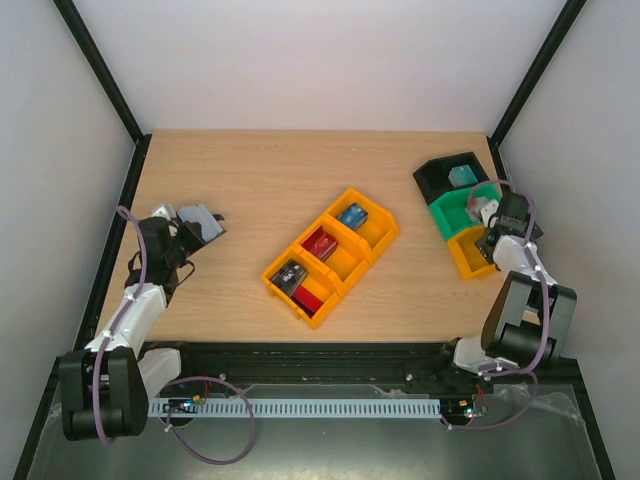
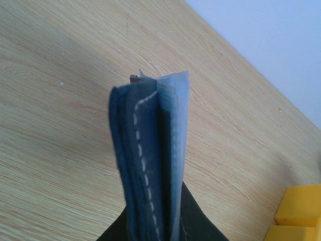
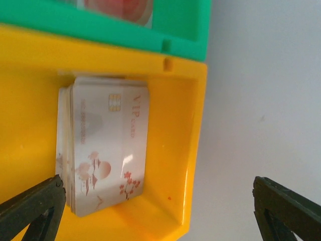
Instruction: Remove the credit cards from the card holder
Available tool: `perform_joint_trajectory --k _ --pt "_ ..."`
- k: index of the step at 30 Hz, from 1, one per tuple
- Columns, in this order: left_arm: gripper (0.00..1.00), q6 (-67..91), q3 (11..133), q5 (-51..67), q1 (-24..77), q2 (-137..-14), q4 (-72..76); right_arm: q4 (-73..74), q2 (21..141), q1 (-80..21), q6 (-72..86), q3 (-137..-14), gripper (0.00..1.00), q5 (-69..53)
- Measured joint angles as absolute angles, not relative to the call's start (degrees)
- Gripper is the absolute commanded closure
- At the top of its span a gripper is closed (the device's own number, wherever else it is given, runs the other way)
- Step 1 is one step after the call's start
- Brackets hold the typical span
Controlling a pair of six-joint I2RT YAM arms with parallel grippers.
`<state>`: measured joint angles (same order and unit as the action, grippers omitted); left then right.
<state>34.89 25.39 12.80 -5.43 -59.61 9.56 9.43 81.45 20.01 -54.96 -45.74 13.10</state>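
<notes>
My left gripper (image 1: 190, 228) is shut on the card holder (image 1: 207, 220) and holds it above the table's left side. In the left wrist view the navy card holder (image 2: 145, 150) stands edge-on between the jaws of the left gripper (image 2: 155, 223), white stitching showing and a paler blue layer on its right. Whether cards are inside it I cannot tell. Credit cards lie in the middle yellow bin (image 1: 375, 240): a blue one (image 1: 352, 214), a red one (image 1: 320, 243) and a dark one (image 1: 288, 275). My right gripper (image 1: 487, 240) (image 3: 158, 211) hangs open over a stack of pale cards (image 3: 108, 145).
The pale stack lies in a small yellow bin (image 3: 175, 160) (image 1: 468, 258), joined to a green bin (image 1: 455, 212) and a black bin (image 1: 440, 178) at the far right. A corner of the middle yellow bin (image 2: 301, 211) shows in the left wrist view. Black frame rails border the table.
</notes>
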Motion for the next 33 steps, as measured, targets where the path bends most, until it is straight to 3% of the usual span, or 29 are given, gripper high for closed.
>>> perform_joint_trajectory --k 5,9,16,18,19,22,33 --pt "0.98 34.9 25.4 12.8 -5.4 -59.5 9.6 11.8 79.9 20.1 -44.0 -50.8 0.01 5.9" --pt "0.98 35.1 25.1 12.6 -5.4 -59.3 9.9 11.0 78.0 20.1 -25.9 -56.9 0.01 0.1" --pt "0.96 36.2 22.8 18.5 -5.4 -59.5 13.0 3.4 73.3 20.2 0.0 -56.0 0.04 -12.1" --pt "0.82 36.9 22.7 21.6 -5.4 -60.0 14.5 1.3 71.7 19.9 4.1 -55.6 0.02 -14.8" --pt "0.53 37.3 22.7 22.7 -5.4 -60.3 15.5 0.3 71.0 19.4 5.7 -55.7 0.01 -16.3" --pt "0.04 39.4 22.7 24.5 -5.4 -61.8 17.9 -0.3 70.1 17.8 8.1 -56.7 0.01 -19.2" --pt "0.01 41.3 26.9 -1.6 -7.3 -58.9 0.6 0.4 65.8 11.7 13.1 -58.1 0.01 -28.5"
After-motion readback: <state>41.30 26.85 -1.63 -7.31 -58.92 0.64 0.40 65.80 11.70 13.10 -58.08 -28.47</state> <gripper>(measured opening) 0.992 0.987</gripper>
